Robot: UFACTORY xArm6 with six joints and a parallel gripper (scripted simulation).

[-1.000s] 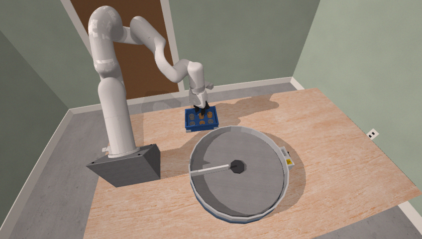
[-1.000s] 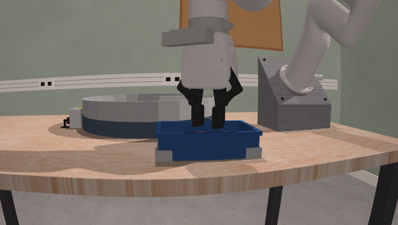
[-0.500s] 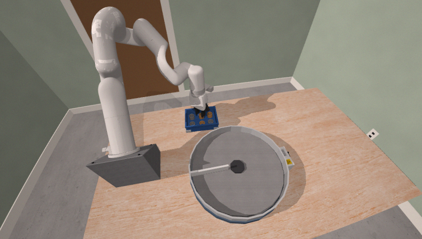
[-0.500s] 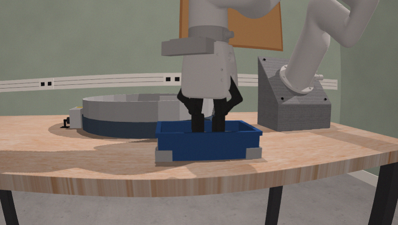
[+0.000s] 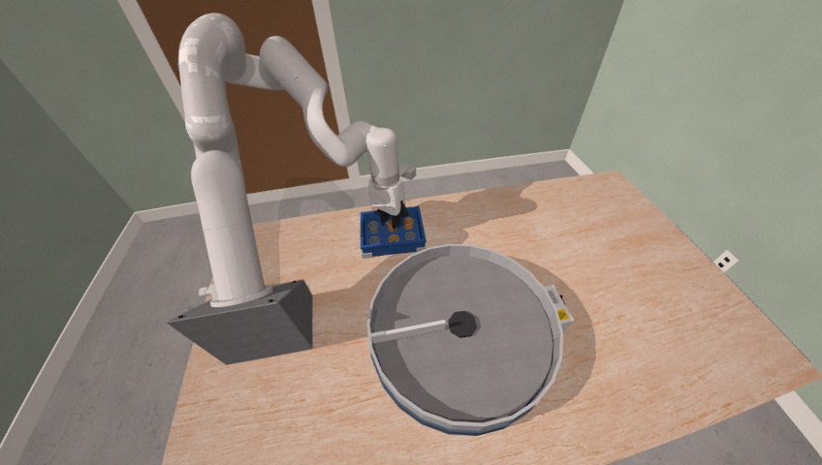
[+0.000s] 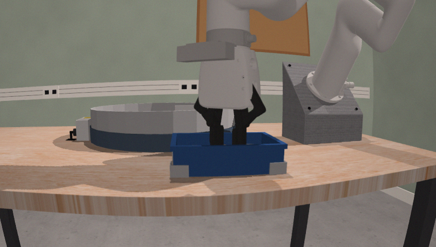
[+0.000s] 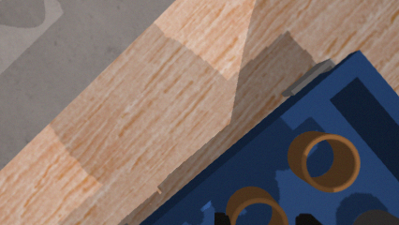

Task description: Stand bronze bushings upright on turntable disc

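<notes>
Three bronze bushings (image 5: 408,226) (image 7: 296,158) and three steel bushings (image 5: 373,229) are held in the blue crate (image 5: 392,250) (image 6: 228,162) (image 7: 323,94), seated level within its corner guides (image 5: 366,254) (image 6: 179,171) (image 7: 309,79). Into it the gripper (image 5: 395,223) (image 6: 228,143) (image 7: 264,219) is lowered, fingers parted partway, nothing clasped, at the far-middle bronze piece. In the top view, the turntable's bare disc (image 5: 490,368) is seen nearer, to the right.

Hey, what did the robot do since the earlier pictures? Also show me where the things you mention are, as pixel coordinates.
The gripper (image 5: 395,223) (image 6: 228,143) (image 7: 262,220) moved down, and its fingertips are now inside the crate (image 5: 392,250) (image 6: 229,160) (image 7: 344,77). It hasn't lifted anything out. The crate and turntable (image 5: 557,351) (image 6: 131,122) stayed where they were.
</notes>
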